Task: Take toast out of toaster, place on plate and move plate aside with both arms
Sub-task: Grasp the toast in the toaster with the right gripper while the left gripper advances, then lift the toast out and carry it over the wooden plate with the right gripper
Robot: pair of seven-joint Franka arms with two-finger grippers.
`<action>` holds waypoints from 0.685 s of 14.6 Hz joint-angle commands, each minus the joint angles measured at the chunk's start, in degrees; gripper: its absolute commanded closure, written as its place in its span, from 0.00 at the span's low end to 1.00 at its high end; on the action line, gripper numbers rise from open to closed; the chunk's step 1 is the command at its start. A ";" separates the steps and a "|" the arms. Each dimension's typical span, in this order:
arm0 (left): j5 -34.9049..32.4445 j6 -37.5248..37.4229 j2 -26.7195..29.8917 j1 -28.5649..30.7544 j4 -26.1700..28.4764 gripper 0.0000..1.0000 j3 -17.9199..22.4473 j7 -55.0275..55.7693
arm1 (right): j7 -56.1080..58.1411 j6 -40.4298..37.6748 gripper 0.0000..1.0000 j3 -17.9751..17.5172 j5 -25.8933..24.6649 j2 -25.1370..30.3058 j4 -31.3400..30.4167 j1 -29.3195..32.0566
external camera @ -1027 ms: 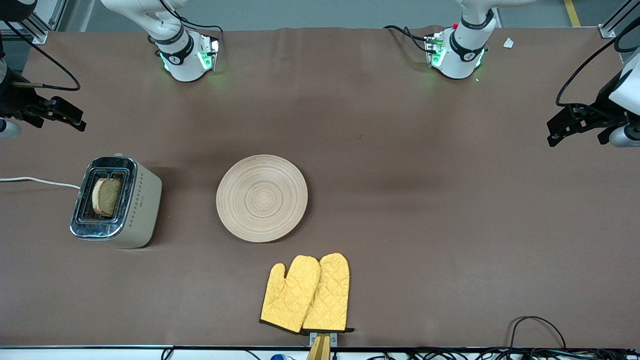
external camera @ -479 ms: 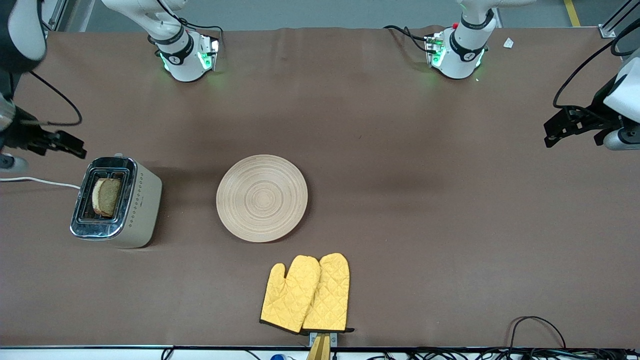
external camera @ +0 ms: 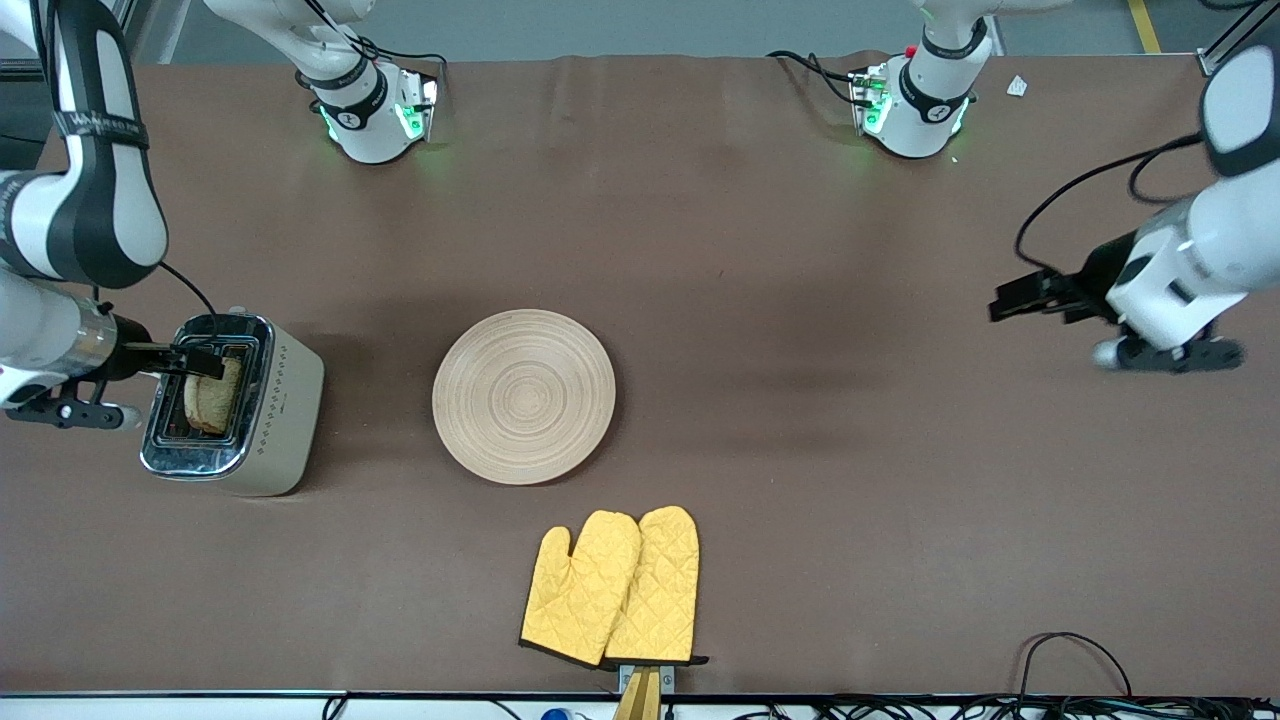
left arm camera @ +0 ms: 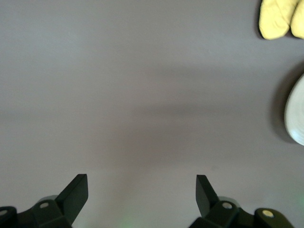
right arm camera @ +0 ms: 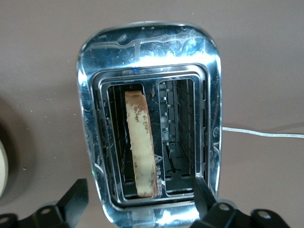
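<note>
The toast (external camera: 214,396) stands upright in a slot of the silver toaster (external camera: 285,400), toward the right arm's end of the table. In the right wrist view the toast (right arm camera: 140,142) shows edge-on in one slot of the toaster (right arm camera: 92,95). My right gripper (external camera: 197,360) hangs open over the toaster, its jaws (right arm camera: 140,190) wide apart and holding nothing. The round tan plate (external camera: 523,396) lies bare at the table's middle. My left gripper (external camera: 1012,299) is open and empty over bare table toward the left arm's end (left arm camera: 141,185). The plate's rim (left arm camera: 297,118) shows at the edge of the left wrist view.
Two yellow oven mitts (external camera: 612,587) lie nearer to the front camera than the plate and also show in the left wrist view (left arm camera: 280,19). The toaster's white cord (external camera: 70,362) runs off the table's end. Brown cloth covers the table.
My right arm has swung down and brought its gripper from beside the toaster to over it. My left gripper has moved in from the table's end toward the middle.
</note>
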State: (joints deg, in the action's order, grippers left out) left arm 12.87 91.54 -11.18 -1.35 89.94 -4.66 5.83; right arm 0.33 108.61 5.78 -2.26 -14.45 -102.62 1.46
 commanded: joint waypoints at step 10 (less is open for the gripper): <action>27.01 12.42 -18.52 -5.93 -2.40 0.00 -4.91 -0.91 | 0.81 -4.35 1.00 -0.68 0.59 -1.45 4.43 0.73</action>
State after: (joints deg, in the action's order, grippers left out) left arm 36.75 101.63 -26.89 -5.78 89.78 -7.94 5.36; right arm 0.38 107.70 5.64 -2.26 -16.41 -101.44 1.49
